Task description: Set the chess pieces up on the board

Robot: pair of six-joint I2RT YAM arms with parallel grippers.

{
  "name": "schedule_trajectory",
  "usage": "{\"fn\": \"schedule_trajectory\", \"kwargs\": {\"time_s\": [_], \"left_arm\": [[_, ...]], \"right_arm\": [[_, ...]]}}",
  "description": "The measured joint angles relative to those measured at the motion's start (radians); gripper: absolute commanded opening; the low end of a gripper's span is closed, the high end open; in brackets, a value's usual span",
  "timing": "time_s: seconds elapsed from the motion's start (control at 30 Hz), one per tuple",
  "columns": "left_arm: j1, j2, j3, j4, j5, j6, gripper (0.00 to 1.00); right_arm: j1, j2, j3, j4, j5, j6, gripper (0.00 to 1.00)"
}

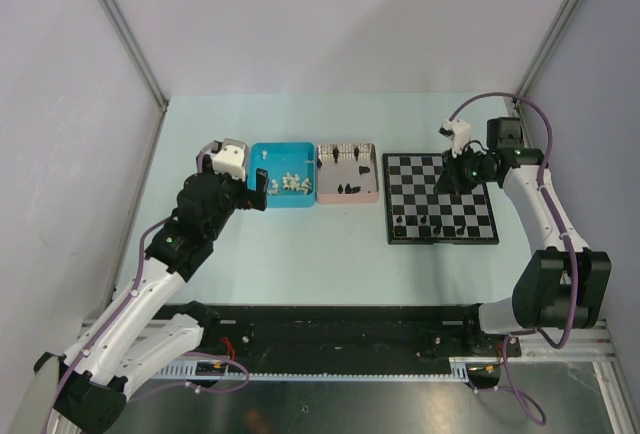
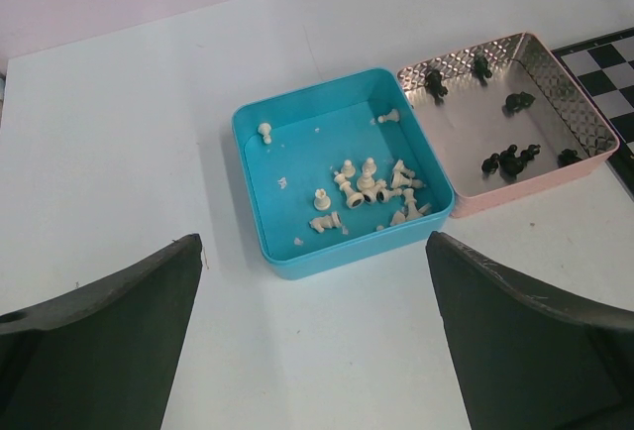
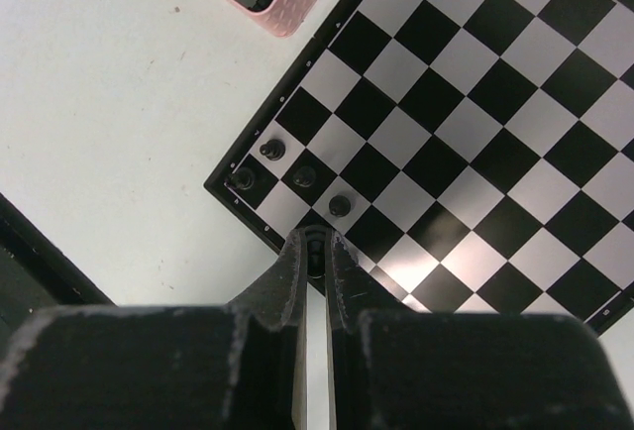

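The board (image 1: 420, 179) lies at the right. Several black chess pieces (image 1: 443, 224) stand along its near rows, and its corner pieces (image 3: 305, 175) show in the right wrist view. My right gripper (image 1: 462, 172) hangs over the board (image 3: 466, 103), shut on a small black chess piece (image 3: 315, 252) well above the board's middle. Loose white chess pieces (image 2: 367, 187) lie in a blue tray (image 2: 297, 153). More black pieces (image 2: 508, 161) lie in a pink tray (image 2: 475, 123). My left gripper (image 2: 315, 242) stands open and empty just short of the blue tray.
The blue tray (image 1: 270, 194) and pink tray (image 1: 348, 197) sit side by side left of the board. Grey walls enclose the table on three sides. The black rail (image 1: 330, 329) carrying the arm bases runs along the near edge.
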Motion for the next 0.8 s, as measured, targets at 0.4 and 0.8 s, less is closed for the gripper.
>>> {"fn": "schedule_trajectory", "kwargs": {"time_s": [0.4,0.8], "left_arm": [[0.000,0.000,0.000,0.000,0.002,0.000,1.00],[0.000,0.000,0.000,0.000,0.017,0.000,1.00]], "right_arm": [[-0.003,0.000,-0.023,0.003,0.010,0.000,0.05],[0.058,0.041,-0.044,0.055,0.107,0.001,0.06]]}}
